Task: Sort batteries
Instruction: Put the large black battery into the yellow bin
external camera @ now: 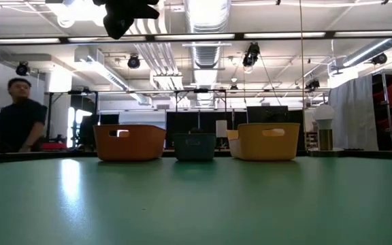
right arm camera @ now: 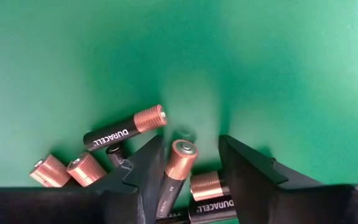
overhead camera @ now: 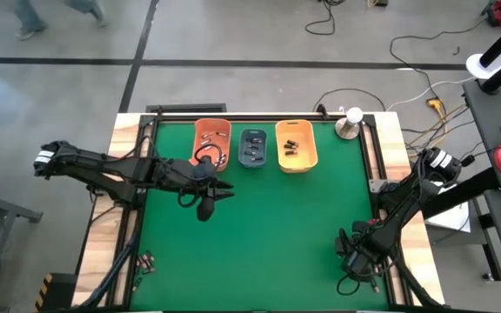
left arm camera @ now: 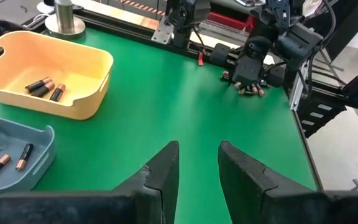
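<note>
The right gripper (right arm camera: 191,163) is lowered over a cluster of batteries (right arm camera: 124,132) lying on the green counter (overhead camera: 268,226) near its right front corner. Its fingers are spread, and one copper-ended battery (right arm camera: 176,163) stands tilted in the gap between them; whether either finger touches it cannot be determined. A second battery (right arm camera: 209,185) lies just beside the inner face of one finger, and two more copper ends (right arm camera: 67,170) show at the side of the other finger. In the high view, this gripper (overhead camera: 355,254) sits well apart from the three bins at the counter's far edge. The left gripper (overhead camera: 207,202) hangs above the counter just in front of the orange bin (overhead camera: 212,132), with its fingers (left arm camera: 164,169) spread and nothing between them. The blue-grey bin (overhead camera: 254,148) and the yellow-orange bin (overhead camera: 296,144) each contain several batteries (left arm camera: 42,87); the blue-grey bin stands between the other two. A person (external camera: 19,116) is visible in the room beyond the counter.
</note>
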Controlling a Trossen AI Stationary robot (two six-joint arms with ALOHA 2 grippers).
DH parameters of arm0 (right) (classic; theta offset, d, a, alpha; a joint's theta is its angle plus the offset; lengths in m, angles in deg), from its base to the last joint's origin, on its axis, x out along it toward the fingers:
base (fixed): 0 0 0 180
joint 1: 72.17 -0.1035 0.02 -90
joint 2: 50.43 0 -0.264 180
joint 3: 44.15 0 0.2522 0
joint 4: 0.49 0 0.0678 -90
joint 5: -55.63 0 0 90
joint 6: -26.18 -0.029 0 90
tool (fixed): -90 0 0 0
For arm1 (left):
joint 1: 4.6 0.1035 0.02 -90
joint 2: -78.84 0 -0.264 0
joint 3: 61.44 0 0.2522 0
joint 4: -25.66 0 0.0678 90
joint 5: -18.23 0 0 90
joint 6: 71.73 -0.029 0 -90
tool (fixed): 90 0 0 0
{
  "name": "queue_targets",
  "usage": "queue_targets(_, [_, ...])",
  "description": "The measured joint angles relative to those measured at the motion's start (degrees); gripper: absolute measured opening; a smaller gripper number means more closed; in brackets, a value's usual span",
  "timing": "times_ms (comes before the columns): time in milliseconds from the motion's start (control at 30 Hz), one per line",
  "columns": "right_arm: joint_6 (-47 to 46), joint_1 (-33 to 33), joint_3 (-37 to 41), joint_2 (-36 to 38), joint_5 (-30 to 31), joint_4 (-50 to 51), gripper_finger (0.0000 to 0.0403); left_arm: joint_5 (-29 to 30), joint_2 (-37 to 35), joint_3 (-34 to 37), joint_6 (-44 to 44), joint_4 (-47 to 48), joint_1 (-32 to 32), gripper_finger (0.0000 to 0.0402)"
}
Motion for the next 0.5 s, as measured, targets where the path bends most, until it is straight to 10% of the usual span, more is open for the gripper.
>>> queue_targets(500, [0.0, 0.0, 0.1, 0.0, 0.2, 0.5, 0.0084, 0.0, 0.0, 0.1, 0.0, 0.0, -0.6, 0.0091])
